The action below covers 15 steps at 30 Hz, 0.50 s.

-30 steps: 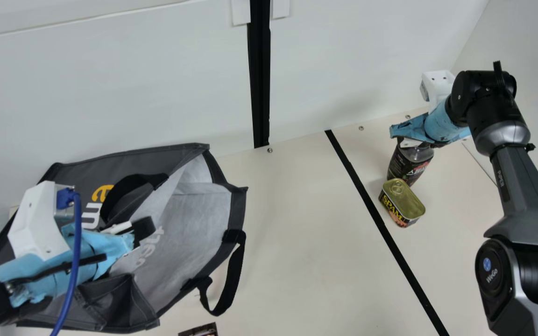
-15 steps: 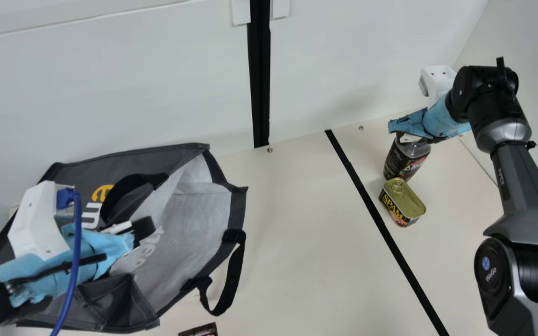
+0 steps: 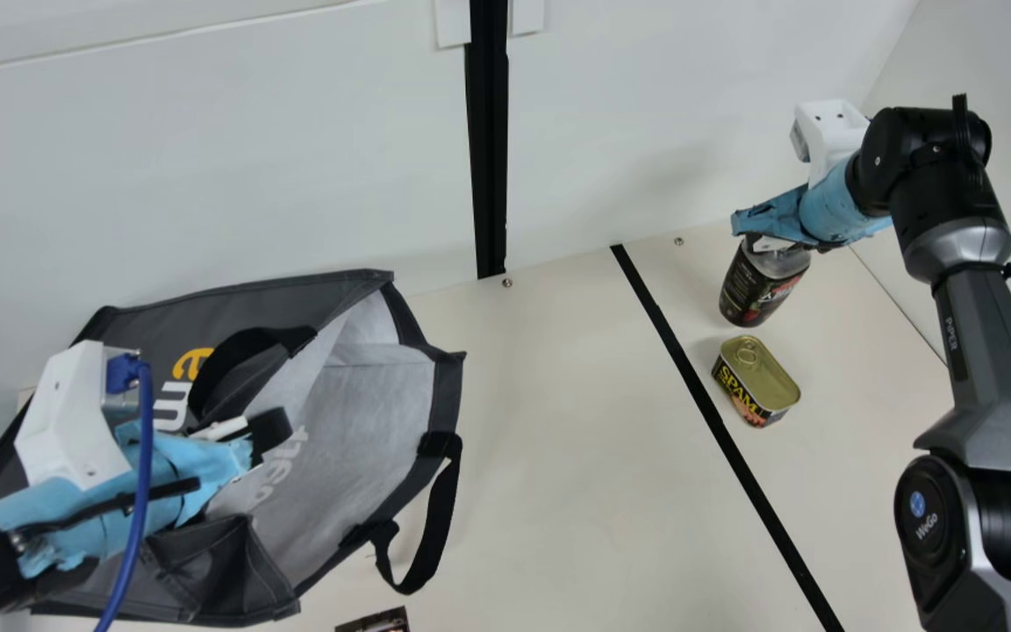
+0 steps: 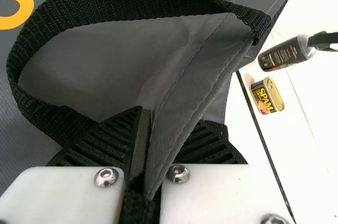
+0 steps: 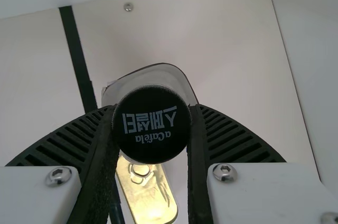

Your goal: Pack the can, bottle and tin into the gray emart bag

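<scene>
1. Change: compared with a second ago, the bottle (image 3: 762, 285), in the right gripper (image 3: 758, 239), sits farther toward the back wall. It overlapped the tin (image 3: 756, 382) in the main view; bare table (image 3: 558, 421) now shows between them. Whether its base is lifted, I cannot tell.
2. Unchanged: tin, bag (image 3: 233, 303) and left gripper (image 3: 251, 439).
3. Print: the bag has an orange letter and white ones outside, pale lettering inside. The tin's side bears bold yellow capitals; the bottle's dark label, white and red marks. White characters on its black cap (image 5: 150, 123) appear inverted in the right wrist view.
4. Right gripper: clamped on the cap, ribbed fingers (image 5: 235, 137) against both sides.
5. Left gripper: pinching the bag's edge.
6. Tin and bottle are on the right of the black stripe (image 3: 725, 434), the bag well to its left, mouth open.
</scene>
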### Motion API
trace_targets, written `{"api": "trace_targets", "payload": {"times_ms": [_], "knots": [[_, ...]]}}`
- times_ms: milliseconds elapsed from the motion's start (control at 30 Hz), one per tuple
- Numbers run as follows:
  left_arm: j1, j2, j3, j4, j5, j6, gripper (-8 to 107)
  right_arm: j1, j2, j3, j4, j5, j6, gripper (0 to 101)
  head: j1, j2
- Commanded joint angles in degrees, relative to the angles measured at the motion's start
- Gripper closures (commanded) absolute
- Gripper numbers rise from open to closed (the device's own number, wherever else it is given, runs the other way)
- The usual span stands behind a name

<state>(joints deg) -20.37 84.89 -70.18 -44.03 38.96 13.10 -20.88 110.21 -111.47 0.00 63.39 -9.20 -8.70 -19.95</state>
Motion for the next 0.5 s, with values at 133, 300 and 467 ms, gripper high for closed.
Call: {"api": "trace_targets", "payload": {"times_ms": [133, 300, 467], "knots": [[0.0, 0.0, 0.0, 0.0, 0.0, 0.0, 89, 1.3, -1.1, 0.2, 0.0, -0.2, -0.7, 101, -1.3, 0.0], [0.0, 0.0, 0.0, 0.0, 0.0, 0.0, 89, 2.6, -2.3, 0.8, 0.2, -0.4, -1.3, 101, -1.3, 0.0], [0.0, 0.0, 0.0, 0.0, 0.0, 0.0, 89, 4.1, -3.7, 1.6, 0.2, -0.5, -1.6, 101, -1.3, 0.0]]}}
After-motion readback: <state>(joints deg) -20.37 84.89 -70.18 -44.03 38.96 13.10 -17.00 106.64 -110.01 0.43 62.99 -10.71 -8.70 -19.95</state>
